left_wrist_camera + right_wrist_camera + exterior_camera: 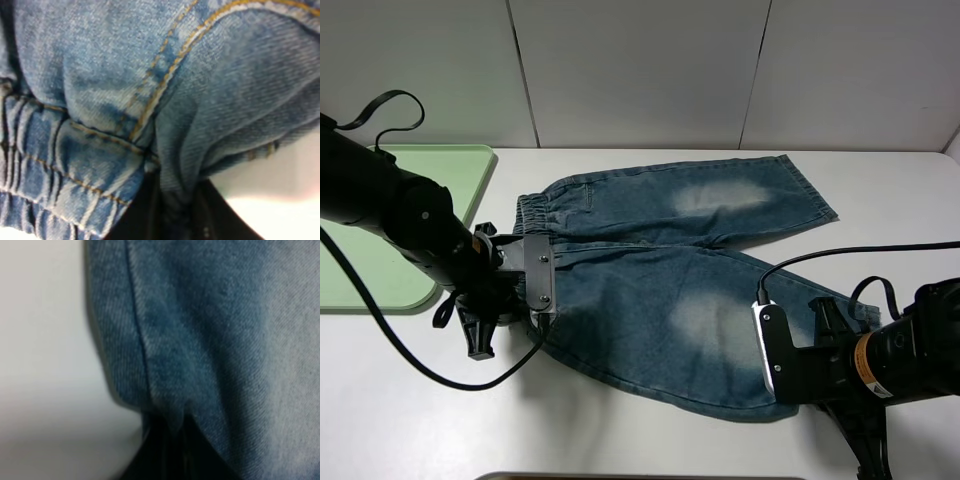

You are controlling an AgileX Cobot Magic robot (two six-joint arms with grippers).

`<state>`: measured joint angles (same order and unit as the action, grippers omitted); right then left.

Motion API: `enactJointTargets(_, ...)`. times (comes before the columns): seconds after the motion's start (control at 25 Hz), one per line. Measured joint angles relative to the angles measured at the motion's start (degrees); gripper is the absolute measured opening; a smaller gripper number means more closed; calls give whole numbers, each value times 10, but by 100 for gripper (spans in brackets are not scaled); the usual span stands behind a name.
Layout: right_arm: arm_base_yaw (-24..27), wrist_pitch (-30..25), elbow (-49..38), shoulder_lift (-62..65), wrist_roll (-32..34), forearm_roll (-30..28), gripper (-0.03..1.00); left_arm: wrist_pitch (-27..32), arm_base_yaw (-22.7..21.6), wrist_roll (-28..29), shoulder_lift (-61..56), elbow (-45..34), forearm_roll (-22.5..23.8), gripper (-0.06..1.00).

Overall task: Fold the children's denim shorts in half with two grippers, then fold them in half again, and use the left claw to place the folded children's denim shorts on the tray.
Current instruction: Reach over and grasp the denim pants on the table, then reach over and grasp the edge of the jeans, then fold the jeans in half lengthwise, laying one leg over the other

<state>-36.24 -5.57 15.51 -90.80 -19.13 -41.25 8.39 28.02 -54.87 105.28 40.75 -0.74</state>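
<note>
Shorts (pixel 660 290) lie flat and unfolded on the surface (pixel 650 445). The waistband (pixel 535 215) end is just beside the tray (pixel 370 275), and the legs run away from it. No fold made yet, by the look of it.

Left gripper (pixel 172 210): pressed together on a pinch of denim at the waistband corner, the end nearest the tray.

Right gripper (pixel 170 452): pressed together on the edge of the leg end (pixel 795 290) farthest from the tray. Cloth runs down between its fingers.

Your risks from here:
- Both pinches look shallow, on edge cloth only. If you lift fast, the denim's weight could pull a corner free and the fold lands crooked.
- Neither wrist view shows whether both layers are caught. With only one layer held, the shorts would open like a bag as they rise.
- An uneven height or pace between the two arms would skew the crease, so the edges miss each other.
- The left arm (pixel 390 205) reaches in across the tray. A wide swing could nudge it.
- The cable (pixel 880 248) loops close over the leg end and could drag the cloth.
</note>
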Motion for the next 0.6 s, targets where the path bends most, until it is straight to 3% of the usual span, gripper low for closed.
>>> enactJointTargets(0.36,0,-13,11,-3,7,14,-3,5,0,46,0,1,0,10)
enactJointTargets(0.6,0,-31,71,-8,129,54,-3,17,0,80,-1,3,0,10)
